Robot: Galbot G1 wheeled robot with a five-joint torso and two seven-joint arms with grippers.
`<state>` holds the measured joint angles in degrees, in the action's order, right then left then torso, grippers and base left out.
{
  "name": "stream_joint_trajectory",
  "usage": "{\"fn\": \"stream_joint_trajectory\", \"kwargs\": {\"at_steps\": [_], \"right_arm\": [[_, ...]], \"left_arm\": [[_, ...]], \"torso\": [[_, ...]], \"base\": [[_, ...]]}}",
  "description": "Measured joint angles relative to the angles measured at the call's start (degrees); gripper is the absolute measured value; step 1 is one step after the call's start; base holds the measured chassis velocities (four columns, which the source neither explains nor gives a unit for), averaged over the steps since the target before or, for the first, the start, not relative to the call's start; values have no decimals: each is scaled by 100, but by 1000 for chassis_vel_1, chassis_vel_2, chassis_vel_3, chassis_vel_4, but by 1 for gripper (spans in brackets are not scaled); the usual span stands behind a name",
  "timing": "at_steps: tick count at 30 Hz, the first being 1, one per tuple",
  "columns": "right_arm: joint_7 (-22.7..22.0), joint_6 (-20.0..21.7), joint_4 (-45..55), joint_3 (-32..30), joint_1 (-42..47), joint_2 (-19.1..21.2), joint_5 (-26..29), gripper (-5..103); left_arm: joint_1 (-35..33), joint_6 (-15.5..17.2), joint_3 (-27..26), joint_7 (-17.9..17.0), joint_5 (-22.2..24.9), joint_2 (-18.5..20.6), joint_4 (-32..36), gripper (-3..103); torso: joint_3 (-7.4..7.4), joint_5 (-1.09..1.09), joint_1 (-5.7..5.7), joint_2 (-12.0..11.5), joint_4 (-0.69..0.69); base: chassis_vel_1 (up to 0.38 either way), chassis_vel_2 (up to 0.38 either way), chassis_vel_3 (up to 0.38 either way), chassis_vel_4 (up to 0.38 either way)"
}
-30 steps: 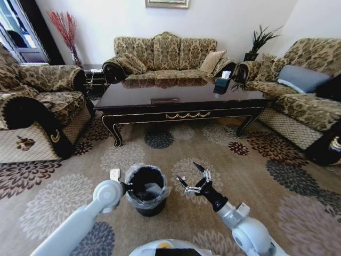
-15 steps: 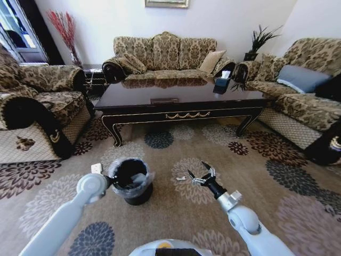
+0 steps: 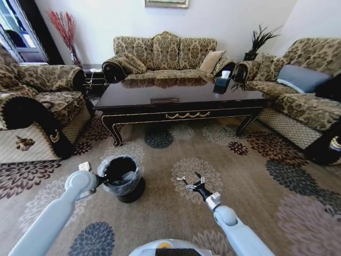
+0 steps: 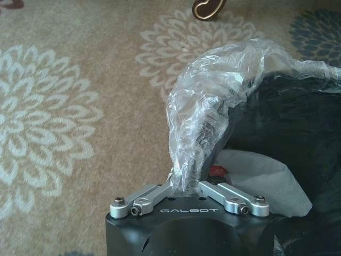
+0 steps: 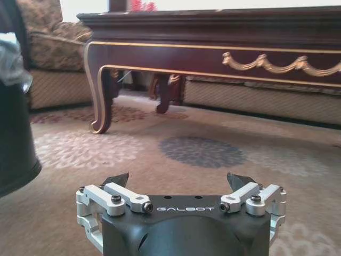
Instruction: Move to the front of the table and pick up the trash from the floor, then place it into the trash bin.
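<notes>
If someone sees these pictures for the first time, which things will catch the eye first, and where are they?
The left end effector is clamped on the plastic-lined rim of the small black trash bin, which stands on the flowered carpet at the lower left of the head view. The right end effector, fingers open, is low over the carpet right beside a small white scrap of trash. Behind them the long glossy dark table stands among patterned sofas.

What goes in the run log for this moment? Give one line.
left end effector shut on trash bin liner | right end effector open, low over rug beside white scrap | scrap not gripped
</notes>
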<state>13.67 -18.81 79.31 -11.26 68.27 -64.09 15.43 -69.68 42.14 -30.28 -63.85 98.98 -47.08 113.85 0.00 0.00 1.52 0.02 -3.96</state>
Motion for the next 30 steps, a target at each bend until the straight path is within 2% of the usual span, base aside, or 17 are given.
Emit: {"fn": "stream_joint_trajectory", "kwargs": {"at_steps": [10, 11, 17, 23, 30], "right_arm": [[94, -215, -1266, 714, -951, -144, 2, 100], [116, -238, -1475, 807, -1051, -191, 68, 100], [263, -431, -2573, 1133, -1567, -594, 305, 100], [303, -536, -3338, 1202, -2012, -911, 395, 100], [320, -625, -3937, 1213, -2411, -1075, 274, 100]], "left_arm": [[-487, 0, -321, -10, -112, -211, 270, 0], [-571, 0, -353, -14, -148, -256, 319, 0], [-1178, 0, -668, -28, -315, -531, 629, 0], [-1507, 0, -996, -29, -404, -665, 744, 0], [-1612, -1, -1166, -15, -417, -717, 822, 0]], "torso": [[0, 0, 0, 0, -1], [0, 0, 0, 0, -5], [0, 0, 0, 0, 1], [0, -1, 0, 0, 1], [0, 0, 0, 0, 0]], "base": [[0, 0, 0, 0], [0, 0, 0, 0], [0, 0, 0, 0], [0, 0, 0, 0], [0, 0, 0, 0]]}}
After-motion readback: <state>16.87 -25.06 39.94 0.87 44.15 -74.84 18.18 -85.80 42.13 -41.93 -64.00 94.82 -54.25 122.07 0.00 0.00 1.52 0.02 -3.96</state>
